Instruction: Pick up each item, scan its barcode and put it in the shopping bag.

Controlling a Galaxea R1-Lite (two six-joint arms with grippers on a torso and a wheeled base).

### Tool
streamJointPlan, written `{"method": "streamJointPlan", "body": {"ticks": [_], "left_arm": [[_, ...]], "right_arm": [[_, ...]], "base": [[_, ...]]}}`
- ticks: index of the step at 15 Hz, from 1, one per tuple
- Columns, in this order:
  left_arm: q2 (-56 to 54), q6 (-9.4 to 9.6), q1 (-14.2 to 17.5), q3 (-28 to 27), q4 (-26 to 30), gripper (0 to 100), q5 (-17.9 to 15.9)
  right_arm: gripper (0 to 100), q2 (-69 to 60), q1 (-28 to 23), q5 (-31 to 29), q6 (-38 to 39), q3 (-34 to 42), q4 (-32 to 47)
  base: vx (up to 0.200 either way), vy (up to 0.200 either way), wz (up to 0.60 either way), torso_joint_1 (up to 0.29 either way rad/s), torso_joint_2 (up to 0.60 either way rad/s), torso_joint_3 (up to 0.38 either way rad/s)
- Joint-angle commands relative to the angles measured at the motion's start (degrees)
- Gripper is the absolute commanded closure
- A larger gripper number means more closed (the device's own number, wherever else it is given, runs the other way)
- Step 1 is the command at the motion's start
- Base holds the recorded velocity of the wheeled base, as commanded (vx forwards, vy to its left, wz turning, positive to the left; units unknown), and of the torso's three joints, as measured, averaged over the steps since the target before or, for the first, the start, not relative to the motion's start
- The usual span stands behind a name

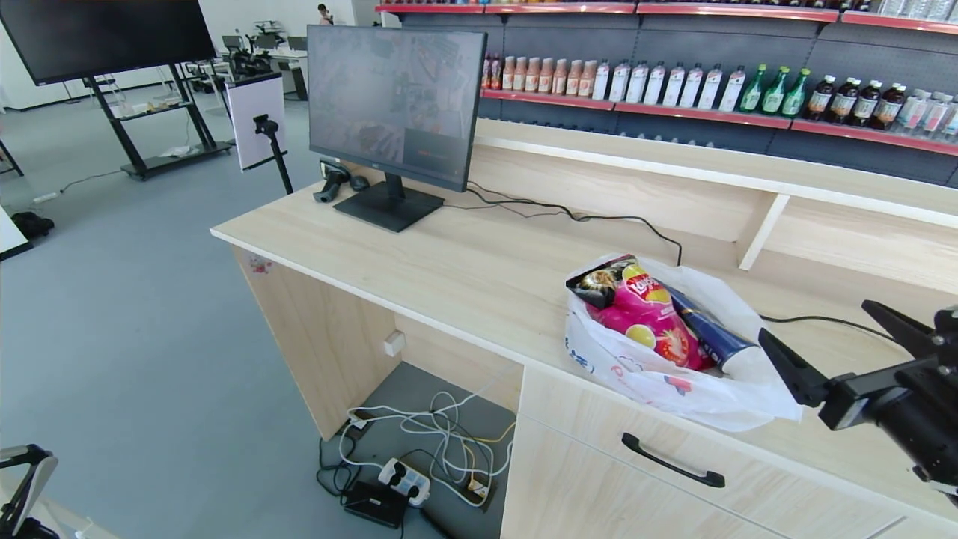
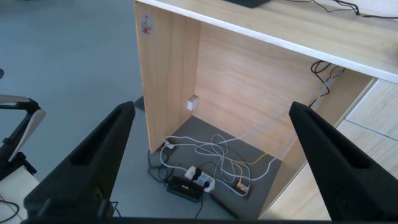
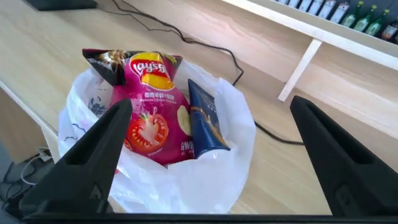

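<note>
**Desk:** Where does everything sit from your claws?

**Me:** Biggest first. The counter runs under my right claw and away in front of it. The shopping bag lies on the counter just ahead of that claw and slightly below it, mouth open toward the fingers. The chip bag is inside, on the far side from the claw. The blue pack lies alongside and touching it, on the near side.

**Desk:** Which way do they run?

**Me:** Both lie lengthways toward the claw, the blue pack's pale end nearest. Their long axes cross the line between my fingers, so I judge a straight approach would suit.

**Desk:** Claw states?

**Me:** The right one is spread wide and holds nothing. My left claw is also spread and bare, low by the counter's open underside, well apart from the bag. The right arm is clearly nearer.
</note>
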Motion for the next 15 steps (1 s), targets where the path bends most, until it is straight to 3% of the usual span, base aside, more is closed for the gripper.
{"method": "streamJointPlan", "body": {"ticks": [1,3,5,7,10,12,14,15], "left_arm": [[0.0,-0.01,0.0,0.0,0.0,0,0.0],[0.0,-0.01,0.0,0.0,0.0,0,0.0],[0.0,-0.01,0.0,0.0,0.0,0,0.0],[0.0,0.08,0.0,0.0,0.0,0,0.0],[0.0,-0.01,0.0,0.0,0.0,0,0.0],[0.0,0.08,0.0,0.0,-0.1,0,0.0],[0.0,0.16,0.0,0.0,-0.1,0,-0.1],[0.0,0.16,0.0,0.0,-0.1,0,-0.1]], "right_arm": [[0,-8.4,1.6,0.8,-0.1,1.7,-0.1],[0,-12.2,5.0,2.3,-0.4,1.7,0.6],[0,-17.6,5.6,2.5,-0.1,1.7,6.0],[0,-37.3,7.7,4.3,3.1,0.9,36.2],[0,-59.4,7.5,3.5,5.4,-2.7,69.1],[0,-70.4,7.3,3.4,5.6,-3.1,85.8],[0,-72.9,3.6,3.3,6.1,-3.6,90.6],[0,-71.7,-2.6,3.2,7.3,-4.1,90.6]], "base": [[0.0,0.0,0.0,0.0,0.0,0.0],[0.0,0.0,0.0,0.0,0.0,0.0],[0.0,0.0,0.0,0.0,0.0,0.0],[0.0,0.0,0.0,0.0,0.0,0.0],[0.0,0.0,0.0,0.0,0.0,0.0],[0.0,0.0,0.0,0.0,0.0,0.0],[0.0,0.0,0.0,0.0,0.0,0.0],[0.0,0.0,0.0,0.0,0.0,0.0]]}}
